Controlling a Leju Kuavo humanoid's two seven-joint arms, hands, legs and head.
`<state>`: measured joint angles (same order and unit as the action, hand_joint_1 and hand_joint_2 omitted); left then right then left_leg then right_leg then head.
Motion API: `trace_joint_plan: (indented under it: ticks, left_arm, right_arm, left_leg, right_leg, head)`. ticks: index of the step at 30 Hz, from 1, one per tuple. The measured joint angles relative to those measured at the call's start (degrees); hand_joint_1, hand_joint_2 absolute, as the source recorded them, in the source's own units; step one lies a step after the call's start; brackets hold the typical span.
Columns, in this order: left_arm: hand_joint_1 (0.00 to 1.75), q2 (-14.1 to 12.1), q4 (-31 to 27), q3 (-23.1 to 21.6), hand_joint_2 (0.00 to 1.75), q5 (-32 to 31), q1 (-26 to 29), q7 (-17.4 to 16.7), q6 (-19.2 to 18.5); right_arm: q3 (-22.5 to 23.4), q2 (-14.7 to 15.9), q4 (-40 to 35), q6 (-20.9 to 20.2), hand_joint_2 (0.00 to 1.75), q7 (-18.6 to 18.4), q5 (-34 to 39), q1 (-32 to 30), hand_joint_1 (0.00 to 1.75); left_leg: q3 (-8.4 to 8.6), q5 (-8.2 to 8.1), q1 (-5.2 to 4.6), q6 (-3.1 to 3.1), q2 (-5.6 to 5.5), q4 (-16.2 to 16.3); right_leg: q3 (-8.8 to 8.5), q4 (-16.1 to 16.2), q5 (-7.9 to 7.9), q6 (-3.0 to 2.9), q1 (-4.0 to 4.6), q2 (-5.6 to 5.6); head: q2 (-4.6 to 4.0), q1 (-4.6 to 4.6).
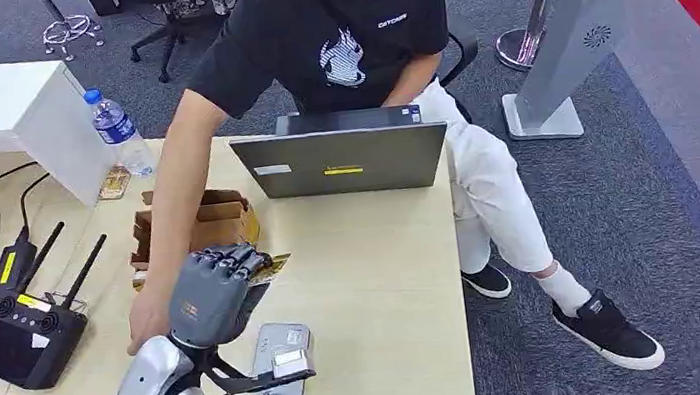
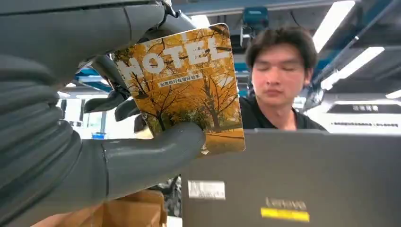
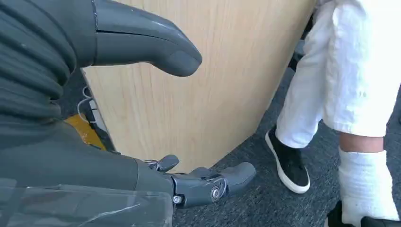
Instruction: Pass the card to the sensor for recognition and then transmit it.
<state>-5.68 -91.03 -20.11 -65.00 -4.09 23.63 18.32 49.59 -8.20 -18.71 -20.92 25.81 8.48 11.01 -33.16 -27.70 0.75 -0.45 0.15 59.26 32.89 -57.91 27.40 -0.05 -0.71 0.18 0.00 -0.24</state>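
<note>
In the lower left of the head view the left hand [image 1: 209, 293] hangs over the worktop [image 1: 387, 284], pinching a hotel key card [image 2: 184, 90]; the left wrist view shows the thick thumb pressed on the card's lower edge with darker fingers [image 2: 111, 101] behind it, the printed face with autumn trees and the word HOTEL turned toward the camera. From above, just a sliver of the card's yellow edge peeks out past the fingertips. The card sensor [image 1: 282, 362], a small grey box, lies flat on the worktop near the lower edge of the frame, just below and to the right of the left hand, so the card has to come back toward the robot and down onto it. The card's long axis points away from the palm, toward the grey laptop [image 1: 341, 158] and the seated person [image 1: 345, 27], whose hand [image 1: 148, 323] rests on the worktop close beside the robot's wrist. The left hand is clearly the nearer one; the right hand [image 3: 142, 113] hangs beside the worktop's edge, fingers loosely apart and holding nothing. A cardboard card holder [image 1: 196, 226] sits just above the left hand in frame.
</note>
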Motion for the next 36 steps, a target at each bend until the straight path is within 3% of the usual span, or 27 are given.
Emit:
trace_joint_plan:
  ticks: [10,18,36]
  left_arm:
    - [1.75,-5.54,3.94,-7.27,1.75,1.31,-0.09,-1.9,-3.32]
    - [1.75,-10.66,6.82,-10.23,1.75,4.48,-0.46,-2.4,-6.36]
    - [1.75,-15.78,9.57,-12.7,1.75,7.52,-2.01,-3.21,-9.44]
  right_arm:
    - [-0.24,0.33,0.0,0.04,1.75,-0.02,0.09,0.04,0.0]
    - [-0.54,0.63,0.0,0.04,1.75,-0.07,0.07,0.22,0.0]
    - [-0.94,0.76,0.02,0.09,1.75,-0.44,0.02,0.62,0.0]
  left_leg:
    - [0.0,0.0,0.0,0.0,0.0,0.0]
    - [-0.01,0.0,0.01,0.0,0.0,-0.01]
    - [-0.02,0.01,0.01,-0.01,0.0,-0.01]
  right_leg:
    - [0.0,0.0,0.0,0.0,0.0,0.01]
    - [0.01,-0.01,0.0,0.0,0.0,0.01]
    - [0.02,-0.02,0.0,-0.01,0.0,0.01]
  head:
    - [0.0,0.02]
    - [0.0,0.02]
    - [0.0,0.02]
